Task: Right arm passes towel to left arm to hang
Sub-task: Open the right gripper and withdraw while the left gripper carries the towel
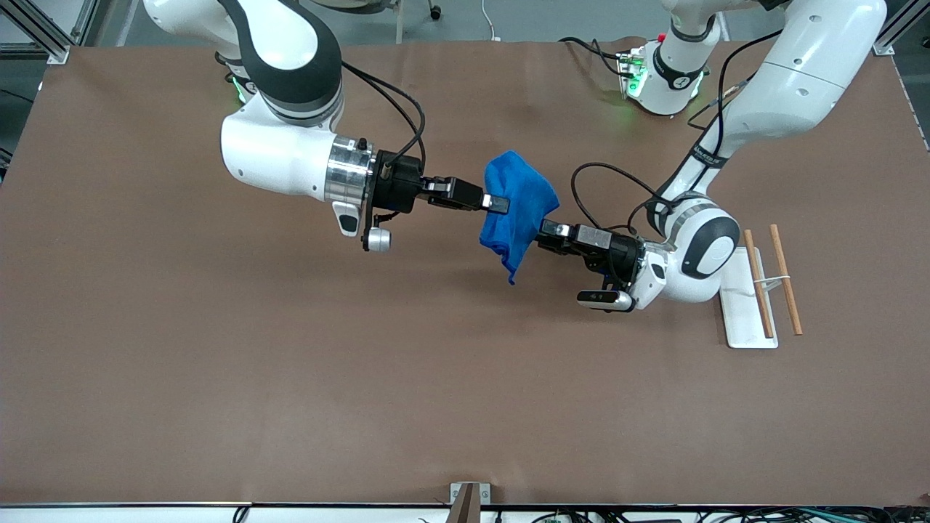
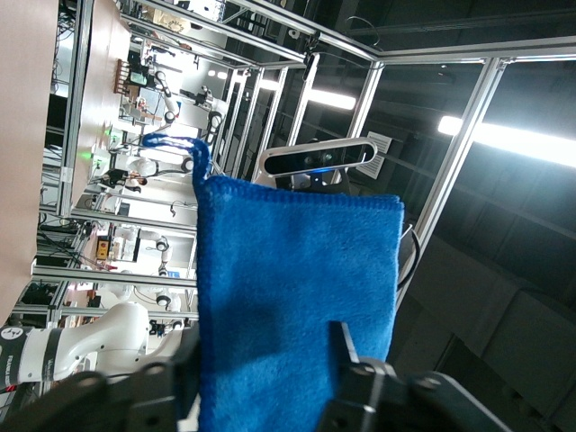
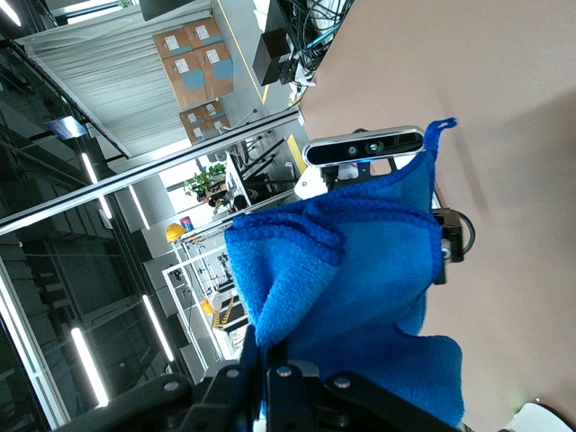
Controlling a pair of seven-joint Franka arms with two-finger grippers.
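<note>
The blue towel (image 1: 519, 207) hangs in the air over the middle of the table, between the two hands. My right gripper (image 1: 501, 204) is shut on a bunched fold of it; the right wrist view shows the towel (image 3: 360, 279) pinched between the closed jaws of that gripper (image 3: 270, 360). My left gripper (image 1: 543, 232) is at the towel's other face, lower down. In the left wrist view the towel (image 2: 297, 288) hangs flat between the wide-apart fingers (image 2: 346, 355) of the left gripper (image 2: 261, 373), which is open. A loose thread sticks out at one corner.
A white rack base (image 1: 745, 319) with two wooden rods (image 1: 786, 280) lies on the brown table (image 1: 290, 363) at the left arm's end, beside the left wrist. Each wrist view shows the other arm's camera bar past the towel.
</note>
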